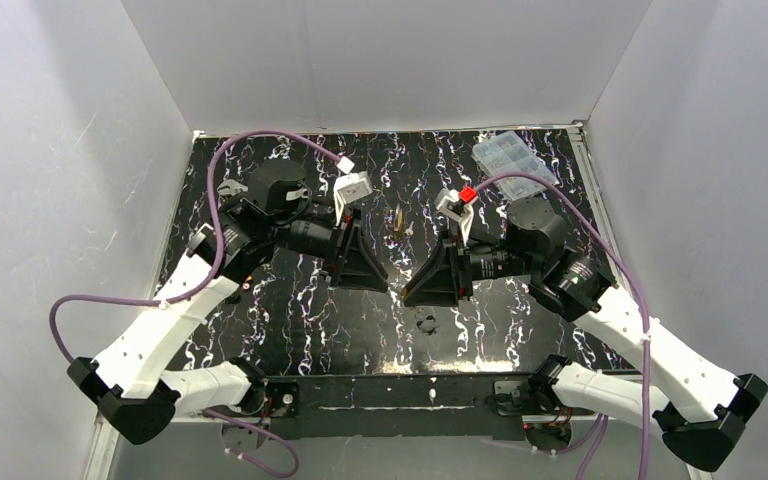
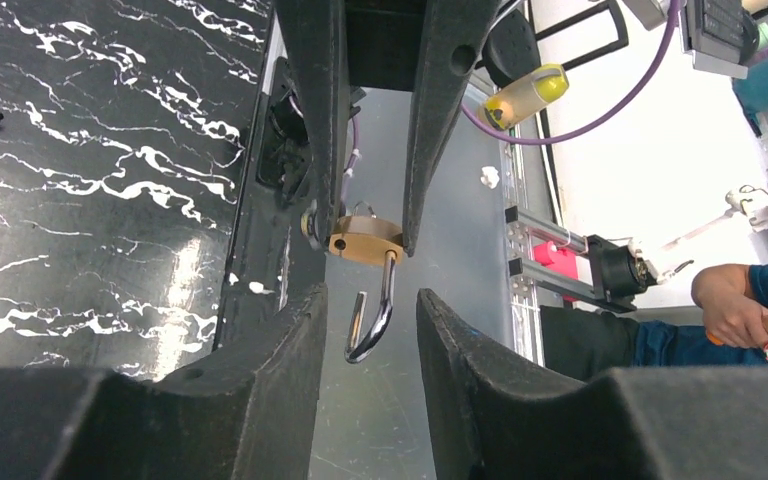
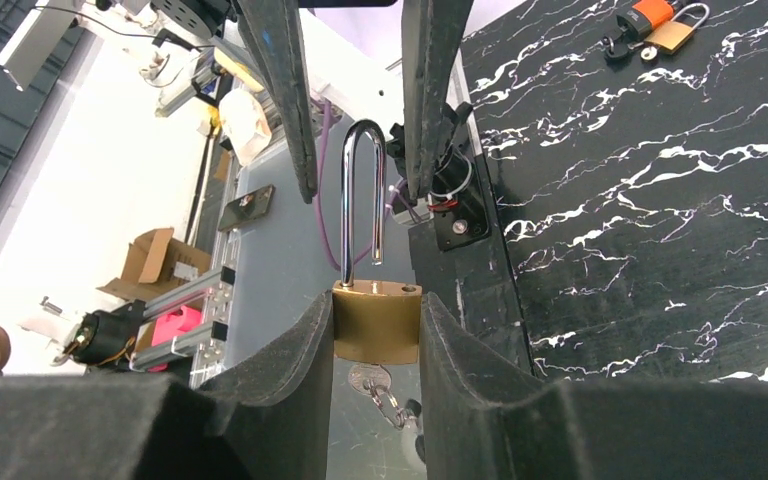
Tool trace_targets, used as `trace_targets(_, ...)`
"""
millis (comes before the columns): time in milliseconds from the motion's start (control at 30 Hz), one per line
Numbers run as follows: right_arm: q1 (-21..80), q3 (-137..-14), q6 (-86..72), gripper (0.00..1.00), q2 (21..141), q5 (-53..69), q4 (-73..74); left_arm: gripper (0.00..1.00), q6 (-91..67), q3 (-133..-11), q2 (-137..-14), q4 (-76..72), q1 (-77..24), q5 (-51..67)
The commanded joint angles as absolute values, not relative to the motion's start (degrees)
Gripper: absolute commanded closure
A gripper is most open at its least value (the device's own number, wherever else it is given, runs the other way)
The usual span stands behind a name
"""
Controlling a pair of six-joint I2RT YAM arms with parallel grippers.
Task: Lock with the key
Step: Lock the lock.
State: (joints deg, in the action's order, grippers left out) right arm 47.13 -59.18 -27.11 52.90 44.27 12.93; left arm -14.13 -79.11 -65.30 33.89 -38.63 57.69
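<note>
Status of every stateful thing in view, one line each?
Squarish brass padlock: silver shackle open, body gripped.
Small silver key on chain: seated in the padlock's underside.
Right hand: shut on the padlock body.
Left hand: open, straddling the shackle.
Second brass padlock, unheld: shackle closed.

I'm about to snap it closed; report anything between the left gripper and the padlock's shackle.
Nothing visible does. The open shackle sits in the gap between the left gripper's fingers, touching neither, while the right gripper clamps the padlock's brass body.

lock (image 3: pixel 377 322) in right end effector (image 3: pixel 374 303)
</note>
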Motion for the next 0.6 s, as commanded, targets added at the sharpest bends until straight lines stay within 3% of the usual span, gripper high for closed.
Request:
trace_targets(0,46.4,-62.4,-27.7,0.99,52.0,44.5,11.6,0.65,-11.2,-82.2,-65.8,38.7,-40.0,56.2)
trace_targets(133,46.1,-62.4,-27.4,0.99,51.9,44.1,12.2,0.75,-11.0,-83.0,-65.9,39.3,-40.3,55.0)
trace_targets(267,46.1,-62.5,-27.4,0.99,51.8,43.5,12.6,1.0,-12.7,-84.0,-66.5,39.3,-41.0,52.6)
trace_targets(300,46.0,-62.5,-27.5,0.99,51.8,42.8,12.6,1.0,-13.4,-84.4,-66.9,39.2,-41.3,52.2)
trace_targets(333,46.1,-62.5,-27.5,0.91,51.7,42.0,12.6,1.0,-14.4,-84.5,-67.2,38.7,-41.5,51.9)
trace_targets(400,46.1,-62.4,-27.6,0.61,51.5,39.8,12.1,1.0,-17.6,-84.5,-67.2,36.7,-42.1,50.3)
trace_targets(467,46.1,-61.8,-27.7,0.38,50.4,36.1,10.9,1.0,-21.8,-84.2,-66.6,32.6,-42.1,47.5)
trace_targets(567,46.1,-60.3,-28.0,0.31,47.6,31.3,7.8,1.0,-28.5,-85.0,-65.4,27.6,-42.0,44.2)
